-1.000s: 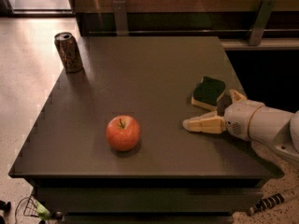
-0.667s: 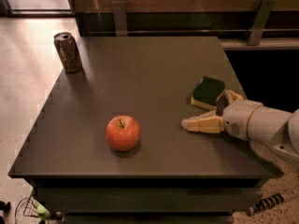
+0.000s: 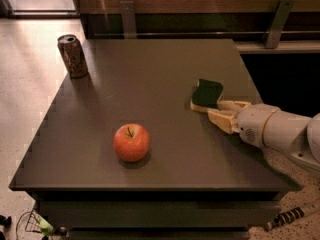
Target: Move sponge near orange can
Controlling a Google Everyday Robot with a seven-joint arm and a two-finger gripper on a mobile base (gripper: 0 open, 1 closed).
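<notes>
Sponge (image 3: 206, 94): green scouring side up, pale foam base showing at its near edge. It lies flat on the right part of the table (image 3: 150, 79), about mid-depth and a bit in from the right edge. Not lifted.

Gripper (image 3: 215, 109): comes in from the right, low over the tabletop, tips at the sponge's near-right corner. The yellowish fingers (image 3: 223, 120) are spread in a moderate V with the sponge's near-right corner between them. The far finger runs along the sponge's near-right edge; cannot tell whether it touches. The near finger's tip is at the sponge's near edge. The rest of the sponge sits outside the gap, to the far-left of the tips. The white arm (image 3: 280, 134) goes off the right edge of the view.

Orange can (image 3: 73, 56): upright at the far-left corner of the table, brownish mottled print, silver top. Well apart from the sponge, almost the full table width away.

Apple (image 3: 131, 142): red-orange, stem up, on the near-left-centre of the table. Near-left of the sponge and well nearer than the can, touching neither.

Table is dark grey and square-ish, with a ledge below its near edge. Pale speckled floor (image 3: 30, 94) to the left. Two metal brackets (image 3: 128, 16) on the dark far wall. A striped rod-like item (image 3: 287, 216) lies on the floor at near right; cannot tell what it is.
</notes>
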